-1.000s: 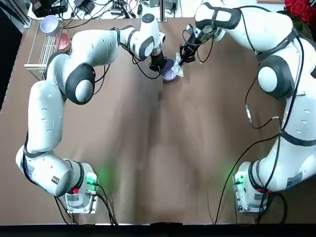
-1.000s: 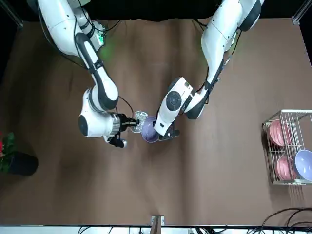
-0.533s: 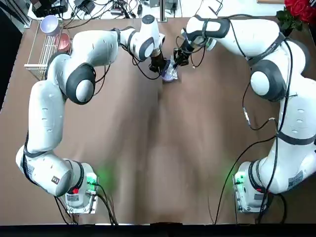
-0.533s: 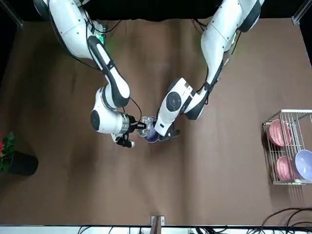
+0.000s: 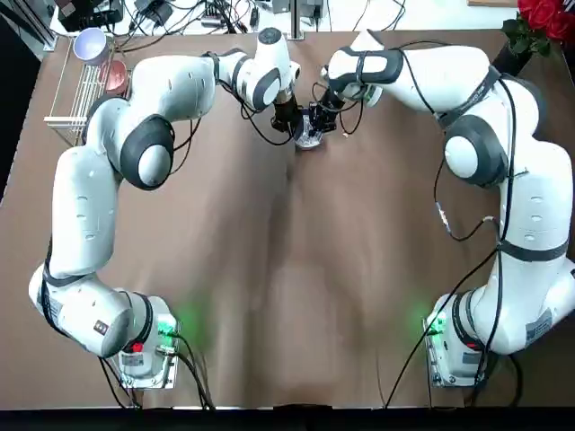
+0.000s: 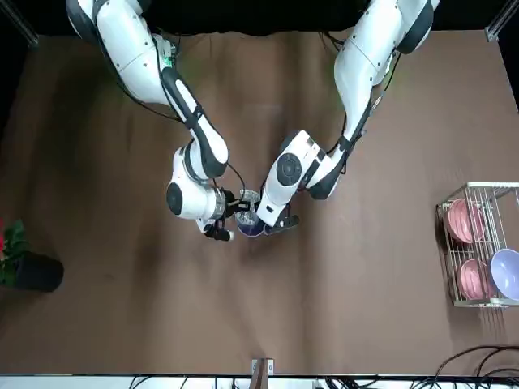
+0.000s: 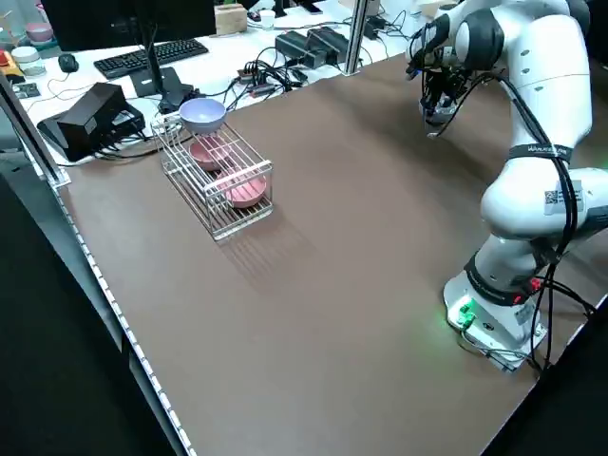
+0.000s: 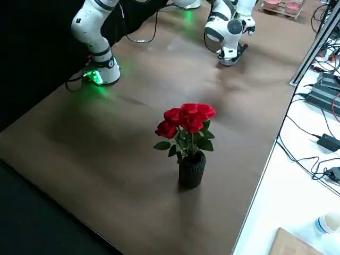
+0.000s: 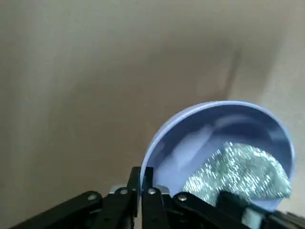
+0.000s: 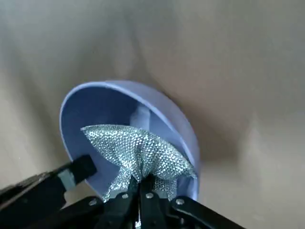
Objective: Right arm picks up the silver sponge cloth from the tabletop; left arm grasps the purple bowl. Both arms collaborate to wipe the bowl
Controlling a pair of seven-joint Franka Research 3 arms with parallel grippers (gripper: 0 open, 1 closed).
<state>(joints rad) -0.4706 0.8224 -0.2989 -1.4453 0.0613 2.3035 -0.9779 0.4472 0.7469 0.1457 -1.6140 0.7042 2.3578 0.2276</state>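
Left pincer point(image 9: 141, 188) clamps purple bowl point(image 9: 190, 138) rim | right pincer point(image 10: 137, 191) pinches sponge cloth point(image 10: 138, 155) inside bowl

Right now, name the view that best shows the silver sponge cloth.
Right wrist view: the silver sponge cloth lies in the purple bowl, only its lower part covered by the gripper. The left wrist view shows it partly; top and front views give only a glint between the arms.

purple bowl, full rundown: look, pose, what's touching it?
The purple bowl is small, round, smooth pale lavender, darker inside. It is tilted, its opening facing both wrist cameras, at the table's far middle. The left gripper pinches its rim, fingers shut on the wall. The right gripper holds the sparkly silver sponge cloth, which lies inside the bowl.
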